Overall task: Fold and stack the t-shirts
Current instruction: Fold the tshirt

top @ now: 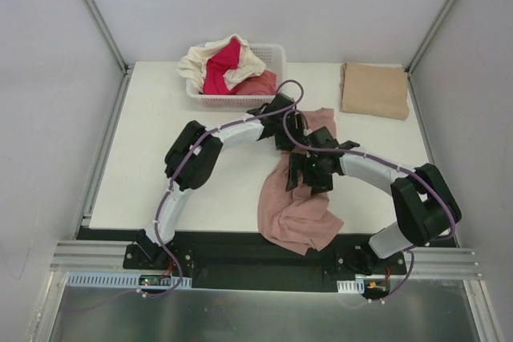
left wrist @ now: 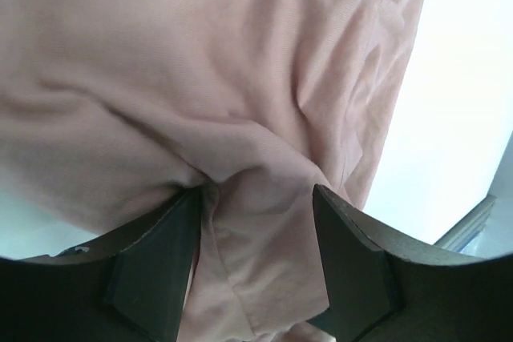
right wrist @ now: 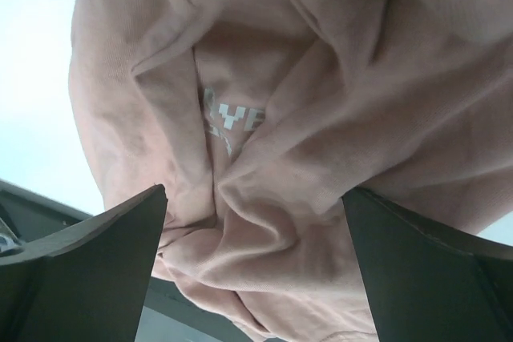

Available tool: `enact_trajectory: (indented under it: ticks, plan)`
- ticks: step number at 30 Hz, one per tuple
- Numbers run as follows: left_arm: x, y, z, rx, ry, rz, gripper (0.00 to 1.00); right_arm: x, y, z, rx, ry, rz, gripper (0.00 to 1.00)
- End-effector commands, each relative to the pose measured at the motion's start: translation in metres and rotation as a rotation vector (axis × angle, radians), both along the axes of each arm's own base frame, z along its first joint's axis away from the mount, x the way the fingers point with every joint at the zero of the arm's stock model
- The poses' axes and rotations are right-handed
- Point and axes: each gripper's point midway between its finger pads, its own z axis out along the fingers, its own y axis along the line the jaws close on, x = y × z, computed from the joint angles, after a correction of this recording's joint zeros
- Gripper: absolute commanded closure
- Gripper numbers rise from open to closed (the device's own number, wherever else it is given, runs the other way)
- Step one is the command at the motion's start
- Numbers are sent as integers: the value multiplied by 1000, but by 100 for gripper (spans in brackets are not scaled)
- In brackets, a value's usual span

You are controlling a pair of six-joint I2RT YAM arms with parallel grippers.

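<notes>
The basket (top: 228, 102) stood at the far edge of the table (top: 152, 158), left of centre, with a heap of t-shirts (top: 224, 60) in it. A folded t-shirt (top: 374, 90) lay in the far right corner. The printed t-shirt (top: 298, 215) lay mid-table, overhanging the near edge.

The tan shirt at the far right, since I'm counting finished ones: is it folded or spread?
Folded. The tan shirt lies as a compact flat rectangle, edges squared, no sleeves showing.

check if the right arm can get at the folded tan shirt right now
Probably yes: its pincer is open over the pink shirt, and nothing stands between it and the tan shirt.
</notes>
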Motion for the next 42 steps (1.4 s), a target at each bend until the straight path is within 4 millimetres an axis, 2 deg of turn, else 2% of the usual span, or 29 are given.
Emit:
enact_trajectory:
  ticks: [1, 2, 3, 4, 5, 6, 7, 10, 13, 14, 15, 17, 19, 24, 27, 28, 29, 30, 31, 32, 33, 34, 35, 36, 37, 38, 39, 40, 42]
  plan:
    - [27, -12, -39, 59, 49, 28, 41, 13, -49, -8, -127, 13, -93, 3]
    - [49, -29, -16, 16, -10, 39, 41, 17, -51, -7, -122, 14, -98, 3]
    - [62, -34, -14, 1, -14, 57, 41, 21, -53, -8, -119, 15, -86, 3]
    - [69, -36, -37, 17, 6, 66, 40, 30, -57, -5, -108, 14, -109, 3]
    - [91, -50, -10, -42, -52, 73, 39, 32, -61, -5, -106, 21, -115, 3]
    - [101, -54, -8, -61, -57, 94, 38, 36, -65, -6, -104, 27, -116, 3]
    - [113, -47, -21, -62, -44, 127, 38, 44, -71, -3, -84, 24, -147, 3]
    - [140, -35, -8, -105, -51, 202, 38, 53, -79, 2, -44, 22, -175, 3]
    - [145, -32, 22, -118, -120, 169, 39, 58, -78, 15, -18, -25, -141, 3]
    - [140, -26, 18, -89, -119, 165, 39, 60, -76, 22, -2, -45, -133, 3]
    - [140, -23, 42, -85, -170, 165, 39, 60, -73, 27, 15, -53, -124, 3]
    - [130, -15, 37, -52, -168, 153, 34, 66, -72, 42, 28, -97, -120, 3]
    - [124, -18, 59, -78, -201, 118, 27, 73, -79, 51, -8, -124, -140, 3]
    - [97, -50, 126, -194, -293, -33, 14, 107, -98, 87, -47, -201, -237, 3]
    - [79, -63, 166, -228, -378, -104, 6, 119, -108, 92, -88, -203, -272, 3]
    - [73, -64, 169, -235, -376, -122, 4, 128, -109, 101, -95, -220, -280, 3]
    - [69, -62, 174, -237, -380, -131, 2, 132, -110, 94, -116, -193, -282, 3]
    - [63, -59, 190, -250, -399, -135, 1, 140, -113, 93, -136, -198, -288, 3]
    - [56, -54, 179, -228, -372, -137, 1, 151, -113, 99, -138, -216, -293, 3]
    - [53, -48, 181, -217, -377, -133, 1, 158, -114, 88, -158, -191, -296, 3]
    - [46, -40, 199, -222, -401, -131, 1, 164, -116, 84, -180, -187, -300, 3]
    - [38, -32, 180, -185, -365, -132, 0, 176, -115, 90, -179, -205, -302, 3]
    - [33, -25, 182, -172, -372, -129, 1, 180, -115, 74, -198, -162, -295, 3]
    - [25, -15, 200, -180, -398, -125, 1, 184, -114, 69, -202, -146, -288, 3]
    - [16, -5, 183, -142, -369, -121, 1, 190, -113, 65, -206, -143, -274, 3]
    - [11, 4, 182, -124, -374, -116, 1, 201, -111, 56, -208, -131, -265, 3]
    - [6, 17, 200, -117, -415, -85, 1, 209, -107, 53, -195, -126, -256, 3]
    - [-3, 31, 178, -69, -383, -73, 1, 209, -105, 35, -208, -73, -231, 3]
    - [-10, 57, 188, -26, -432, -16, 1, 227, -101, 38, -206, -86, -220, 3]
